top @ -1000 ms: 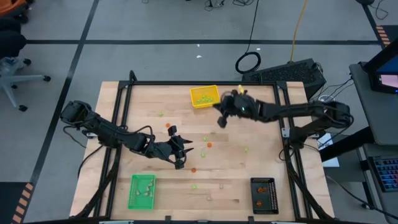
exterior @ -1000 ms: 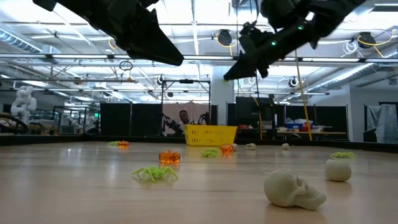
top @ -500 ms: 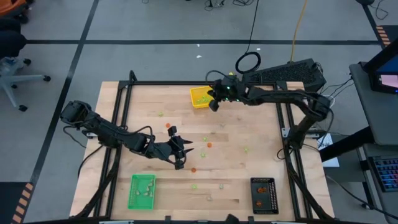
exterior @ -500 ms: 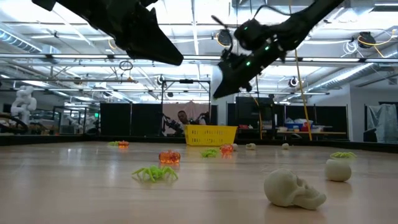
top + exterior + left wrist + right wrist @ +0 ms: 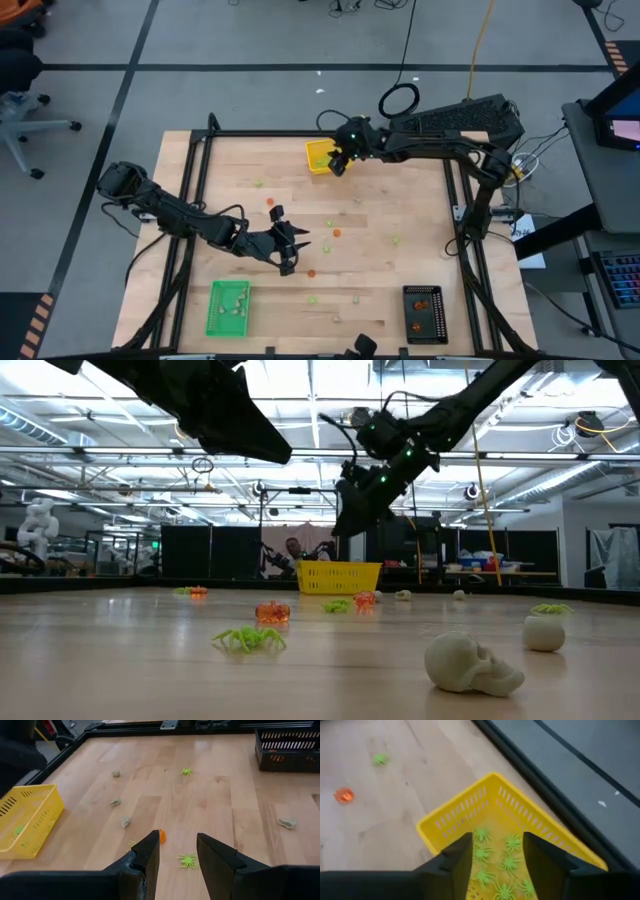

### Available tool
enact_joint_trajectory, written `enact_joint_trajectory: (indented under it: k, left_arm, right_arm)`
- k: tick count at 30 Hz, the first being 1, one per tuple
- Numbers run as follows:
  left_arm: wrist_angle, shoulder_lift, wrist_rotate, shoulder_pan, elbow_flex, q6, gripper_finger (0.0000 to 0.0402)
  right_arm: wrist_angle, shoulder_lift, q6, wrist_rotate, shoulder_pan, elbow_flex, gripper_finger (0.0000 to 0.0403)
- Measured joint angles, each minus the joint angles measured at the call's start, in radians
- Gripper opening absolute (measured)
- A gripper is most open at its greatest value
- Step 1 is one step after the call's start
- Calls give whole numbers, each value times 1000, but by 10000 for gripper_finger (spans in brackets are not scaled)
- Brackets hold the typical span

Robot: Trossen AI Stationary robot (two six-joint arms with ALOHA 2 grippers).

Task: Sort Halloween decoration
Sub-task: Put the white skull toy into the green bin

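Observation:
The Halloween decoration lies scattered on the wooden table: orange pieces [image 5: 337,233], light green spiders [image 5: 248,639] and a pale skull [image 5: 470,663]. Several green spiders [image 5: 495,865] lie in the yellow tray [image 5: 318,156] at the far edge. My right gripper [image 5: 336,162] hangs open over that tray's right end, its fingers [image 5: 454,862] apart with nothing between them. My left gripper [image 5: 291,246] hovers open above the table's middle. In its wrist view, an orange piece [image 5: 161,836] and a green spider [image 5: 188,861] lie on the wood beyond the gripper [image 5: 177,857].
A green tray [image 5: 228,307] with pale pieces stands near the front left. A black tray [image 5: 424,313] with orange pieces stands at the front right. A black frame [image 5: 200,150] rims the table. A person shows far behind the yellow tray [image 5: 338,576] in the low view.
My right gripper has travelled from the open table toward the far edge and a little left, sinking slightly. It now hangs over the yellow tray. The pieces on the table lie as before.

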Motion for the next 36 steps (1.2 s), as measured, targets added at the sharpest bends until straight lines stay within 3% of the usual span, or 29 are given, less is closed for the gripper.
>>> enact_joint_trajectory:
  k: [6, 13, 19, 24, 30, 36]
  left_arm:
    - [0, 0, 0, 0, 0, 0, 132]
    - [10, 0, -24, 20, 0, 3, 132]
    - [16, 0, -32, 95, 0, 7, 132]
    - [78, 11, 65, 167, 2, 6, 132]
    - [91, 140, 99, 210, 102, 87, 132]
    - [77, 314, 105, 257, 231, 129, 132]
  right_arm:
    - [-135, -133, -43, -3, 30, 0, 193]
    - [-288, -357, -88, -58, 216, -140, 183]
    - [-76, -467, 37, -48, 417, -435, 176]
    - [187, -478, 51, 61, 575, -620, 176]
    - [203, -478, 46, 250, 696, -672, 176]
    - [184, -472, 40, 263, 744, -676, 176]
